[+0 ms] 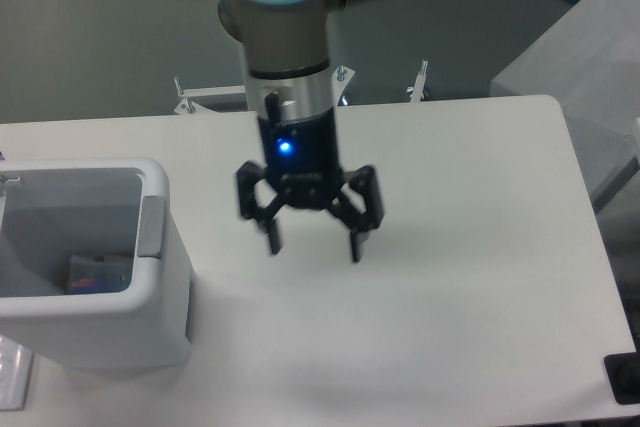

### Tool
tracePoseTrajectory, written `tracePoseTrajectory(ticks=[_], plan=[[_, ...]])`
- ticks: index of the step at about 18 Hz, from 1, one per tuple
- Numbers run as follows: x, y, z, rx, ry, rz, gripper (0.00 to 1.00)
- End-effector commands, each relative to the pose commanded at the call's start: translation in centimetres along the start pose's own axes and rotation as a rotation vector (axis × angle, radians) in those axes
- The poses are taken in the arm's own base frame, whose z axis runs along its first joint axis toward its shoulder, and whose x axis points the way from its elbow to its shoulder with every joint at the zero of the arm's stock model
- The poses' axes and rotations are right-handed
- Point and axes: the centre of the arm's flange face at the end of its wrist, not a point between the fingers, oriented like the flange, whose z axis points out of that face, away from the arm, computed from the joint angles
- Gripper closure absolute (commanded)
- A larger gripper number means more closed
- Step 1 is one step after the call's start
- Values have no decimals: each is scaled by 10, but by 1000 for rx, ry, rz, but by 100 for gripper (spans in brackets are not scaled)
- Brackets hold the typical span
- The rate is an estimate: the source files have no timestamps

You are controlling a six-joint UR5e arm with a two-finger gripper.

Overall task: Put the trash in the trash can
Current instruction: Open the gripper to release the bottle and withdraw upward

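Trash can (pixel 150 277) at 9 o'clock edge of table (pixel 470 277); bottle (pixel 95 275) with blue-red label lying inside at bottom. Gripper (pixel 311 244) near centre, above table, fingers spread, holding nothing.

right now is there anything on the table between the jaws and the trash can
No. In the camera view, the stretch of white table between the open gripper and the trash can is bare; only a faint shadow falls there.

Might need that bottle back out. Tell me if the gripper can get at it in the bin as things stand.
Probably yes: the trash can is open-topped, the bottle lies exposed, and the open gripper hangs beside it.
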Motion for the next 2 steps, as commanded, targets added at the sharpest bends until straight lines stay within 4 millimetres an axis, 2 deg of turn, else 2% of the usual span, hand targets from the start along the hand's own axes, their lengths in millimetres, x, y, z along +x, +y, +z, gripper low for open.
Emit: tracePoseTrajectory(ticks=[2], plan=[[-7, 6, 3, -9, -2, -13, 0]])
